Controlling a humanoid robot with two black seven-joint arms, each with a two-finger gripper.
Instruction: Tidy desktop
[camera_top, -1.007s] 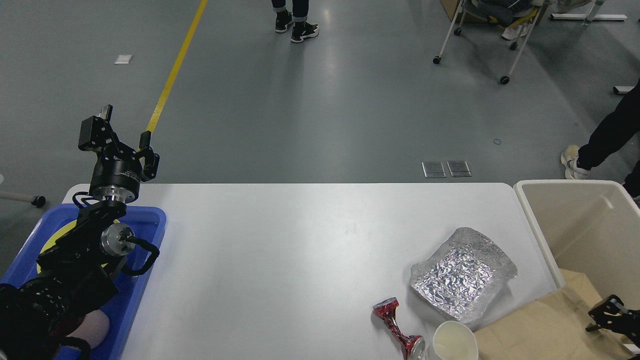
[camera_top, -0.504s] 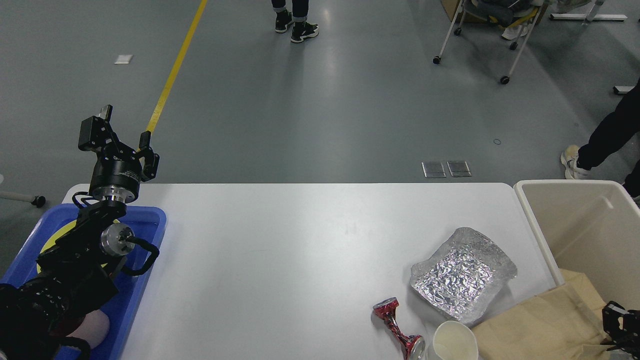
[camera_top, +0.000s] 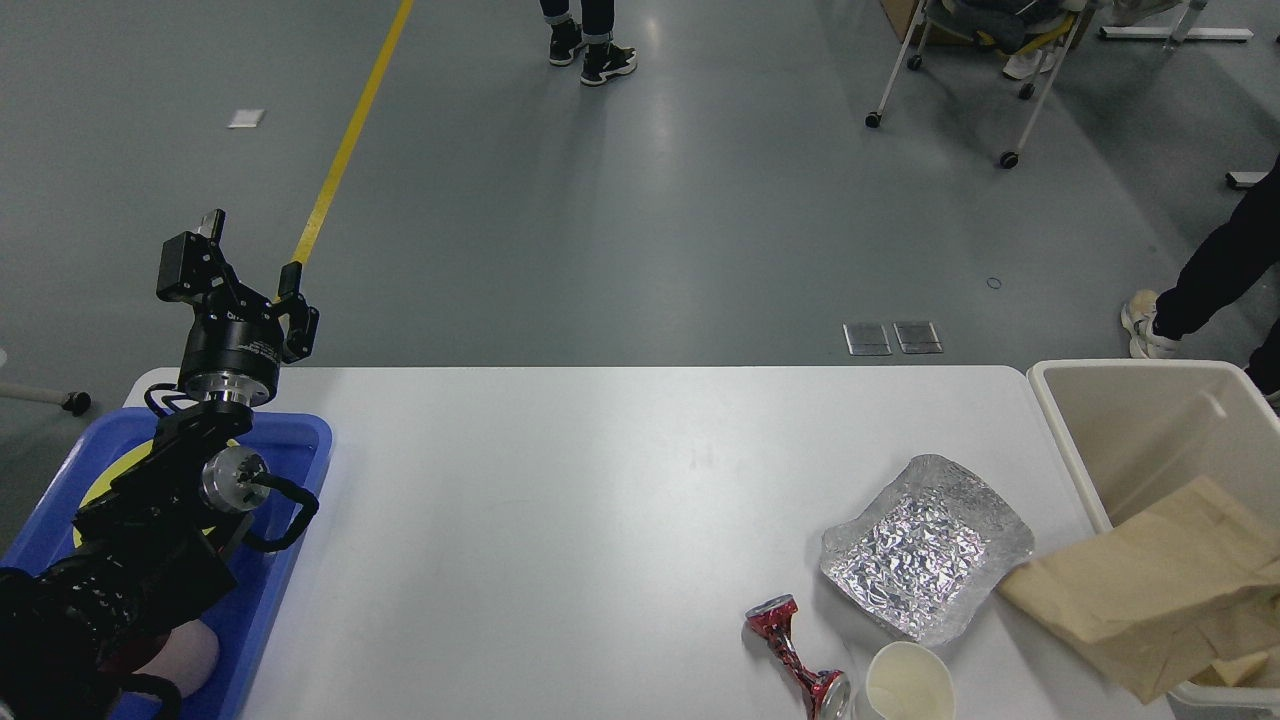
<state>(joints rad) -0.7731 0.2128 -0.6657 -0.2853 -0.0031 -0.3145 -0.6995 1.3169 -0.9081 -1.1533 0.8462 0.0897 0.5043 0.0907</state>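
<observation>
The white desktop fills the lower half of the head view. On its front right lie a crumpled foil tray, a crushed red can and a white paper cup. A crumpled brown paper bag is raised at the right, overlapping the desktop's edge and the bin's rim. My left gripper is open and empty, held high above the far left corner of the desktop. My right gripper is out of view.
A blue plastic tray at the left edge holds a yellow plate, with my left arm above it. A beige plastic bin stands off the right end. People and a wheeled cart stand on the floor beyond.
The brown paper bag has lifted and shifted right, over the bin's rim. My right gripper, seen at the lower right before, has left the view. The left arm has not moved.
</observation>
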